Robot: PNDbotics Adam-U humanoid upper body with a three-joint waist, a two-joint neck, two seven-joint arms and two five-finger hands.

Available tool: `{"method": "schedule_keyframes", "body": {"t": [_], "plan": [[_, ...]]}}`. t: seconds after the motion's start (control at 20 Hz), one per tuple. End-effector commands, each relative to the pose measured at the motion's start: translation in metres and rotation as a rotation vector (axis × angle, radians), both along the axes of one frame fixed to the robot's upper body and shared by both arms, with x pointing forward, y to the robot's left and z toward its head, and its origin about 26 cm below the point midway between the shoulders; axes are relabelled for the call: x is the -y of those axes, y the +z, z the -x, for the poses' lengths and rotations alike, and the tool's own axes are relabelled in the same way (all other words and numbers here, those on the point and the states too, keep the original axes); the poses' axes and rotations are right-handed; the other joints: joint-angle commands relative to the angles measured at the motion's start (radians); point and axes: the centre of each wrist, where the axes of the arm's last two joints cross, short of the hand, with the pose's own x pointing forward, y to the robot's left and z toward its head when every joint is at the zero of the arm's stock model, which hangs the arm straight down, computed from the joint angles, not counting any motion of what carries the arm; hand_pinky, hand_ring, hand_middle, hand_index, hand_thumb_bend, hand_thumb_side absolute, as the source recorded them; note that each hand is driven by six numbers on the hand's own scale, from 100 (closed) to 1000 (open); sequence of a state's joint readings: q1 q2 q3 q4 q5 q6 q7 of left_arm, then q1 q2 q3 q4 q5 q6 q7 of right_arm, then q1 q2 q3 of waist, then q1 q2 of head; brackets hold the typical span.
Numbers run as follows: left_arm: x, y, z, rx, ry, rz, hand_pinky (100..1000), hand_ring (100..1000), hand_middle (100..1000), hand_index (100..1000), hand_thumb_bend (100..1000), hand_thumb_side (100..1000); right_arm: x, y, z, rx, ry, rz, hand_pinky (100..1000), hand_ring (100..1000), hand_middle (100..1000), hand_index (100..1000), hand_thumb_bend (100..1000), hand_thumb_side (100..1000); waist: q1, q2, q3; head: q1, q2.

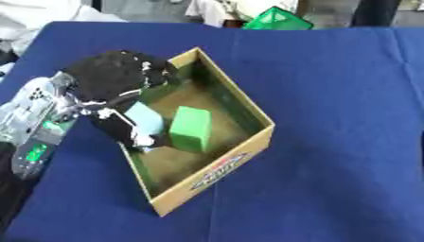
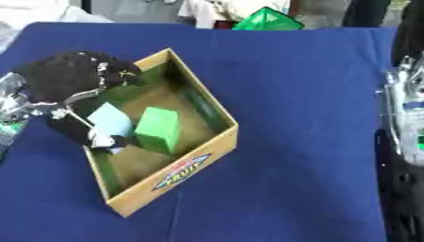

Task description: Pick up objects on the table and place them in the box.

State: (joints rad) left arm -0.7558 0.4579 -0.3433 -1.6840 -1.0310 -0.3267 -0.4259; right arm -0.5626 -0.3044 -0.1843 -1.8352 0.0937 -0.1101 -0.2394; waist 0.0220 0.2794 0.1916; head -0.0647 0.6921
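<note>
Left eye view: left hand [image 1: 116, 90] over box [image 1: 240, 156], fingers spread open by pale blue block [image 1: 145, 119]; green block [image 1: 191, 127] beside.

Matt blue cloth covers the counter [image 1: 331, 94]. The box [image 1: 217, 176] looks like plain brown cardboard, printed outside. Inside it, the green block [image 1: 191, 127] appears smooth and matt.
</note>
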Motion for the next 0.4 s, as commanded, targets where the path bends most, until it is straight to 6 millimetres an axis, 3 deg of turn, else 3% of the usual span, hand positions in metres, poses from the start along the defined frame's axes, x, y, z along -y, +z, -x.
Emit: {"method": "schedule_keyframes", "body": {"t": [0.05, 0.4], "plan": [[-0.007, 0.029, 0.013, 0.105, -0.013, 0.107, 738, 806, 814, 888, 407, 627, 0.002, 0.008, 0.003, 0.024, -0.009, 0.016, 829, 846, 599, 844, 257, 1000, 0.0, -0.027, 0.003, -0.006, -0.008], [-0.032, 0.076, 0.05, 0.292, -0.038, 0.429, 708, 767, 761, 882, 342, 631, 0.003, 0.012, 0.004, 0.049, -0.021, 0.015, 827, 844, 606, 845, 262, 1000, -0.005, -0.035, 0.019, -0.038, 0.003]]}}
